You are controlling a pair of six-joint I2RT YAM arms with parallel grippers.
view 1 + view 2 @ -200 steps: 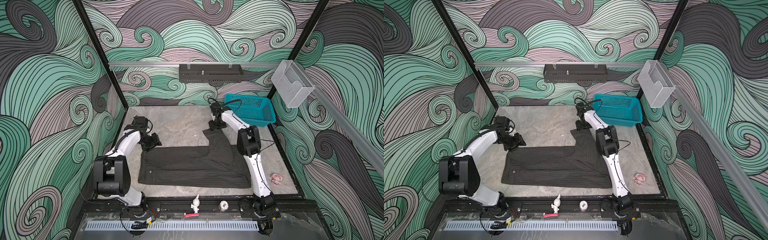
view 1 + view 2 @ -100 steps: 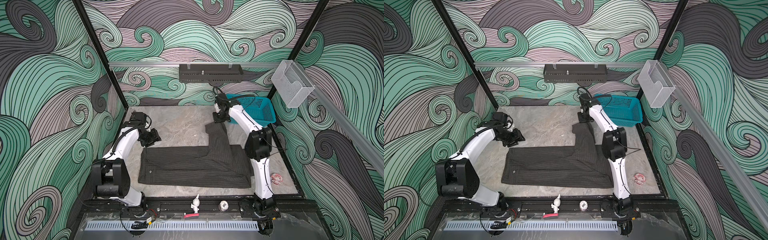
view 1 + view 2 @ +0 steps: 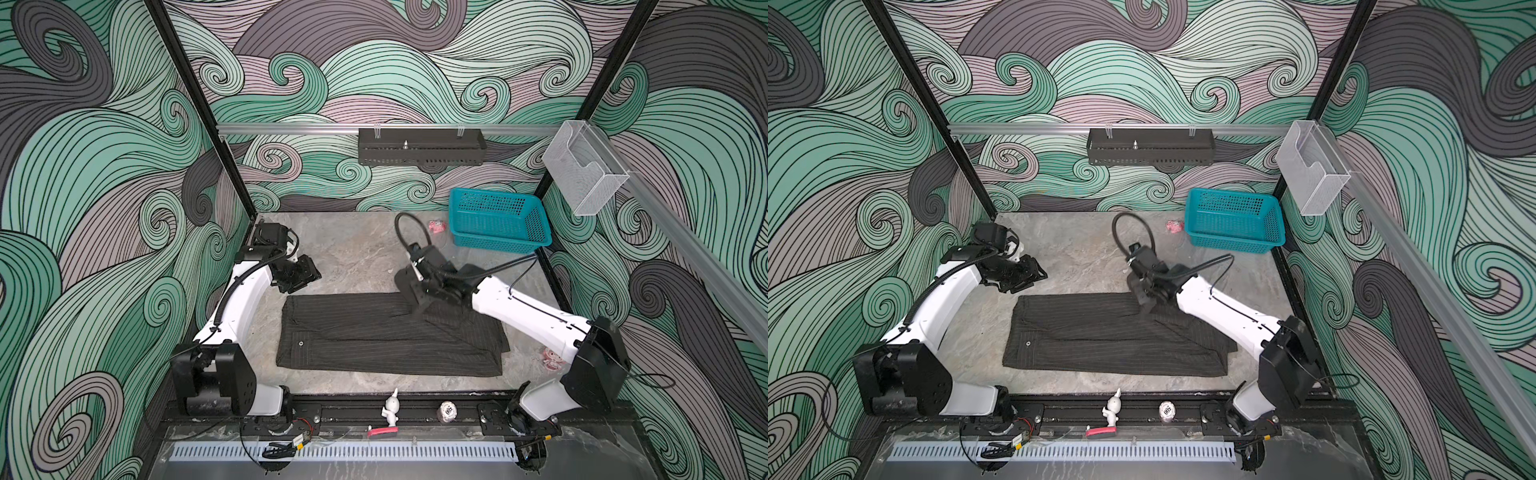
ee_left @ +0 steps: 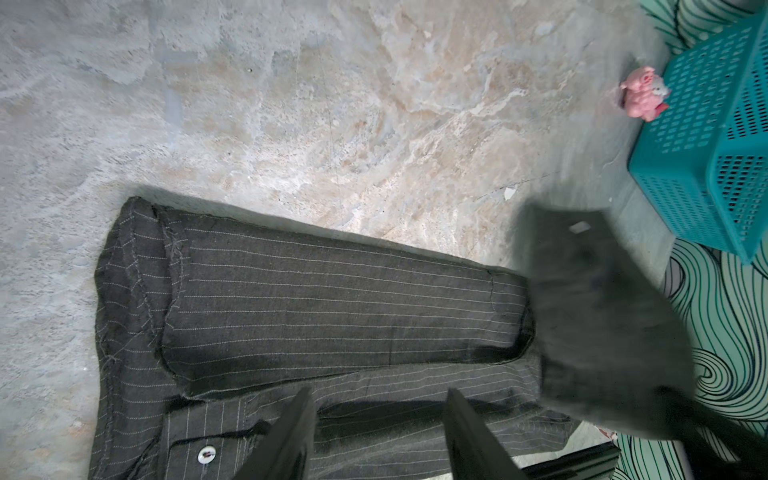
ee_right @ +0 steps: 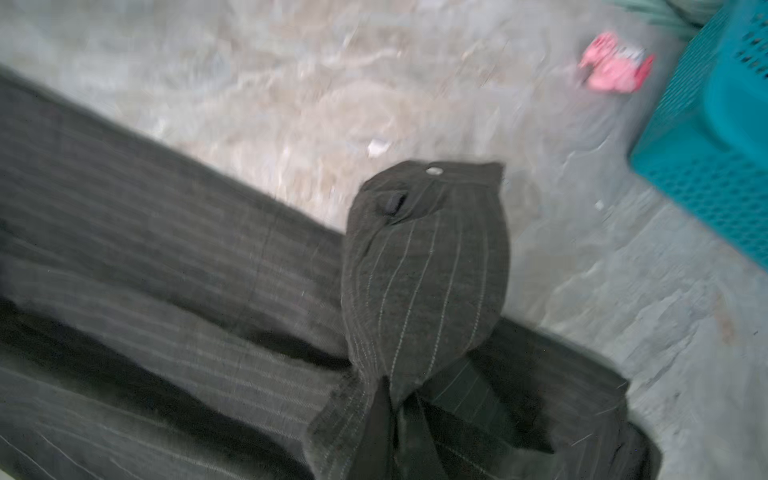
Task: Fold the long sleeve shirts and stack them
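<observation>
In a top view, one shirt lies flat at mid-desk. The left arm is bent at the elbow, left pincer hanging just beyond the shirt's far left corner. The right arm stretches low across the cloth, and the right pincer has part of it lifted. One basket sits far right, only mesh showing inside. Two pink toys — one beside the basket, one by the right elbow. Left wrist view: fingers standing apart over the shirt. Right wrist view — blurred, but the pincer is clamped on the sleeve, cuff bulging.
</observation>
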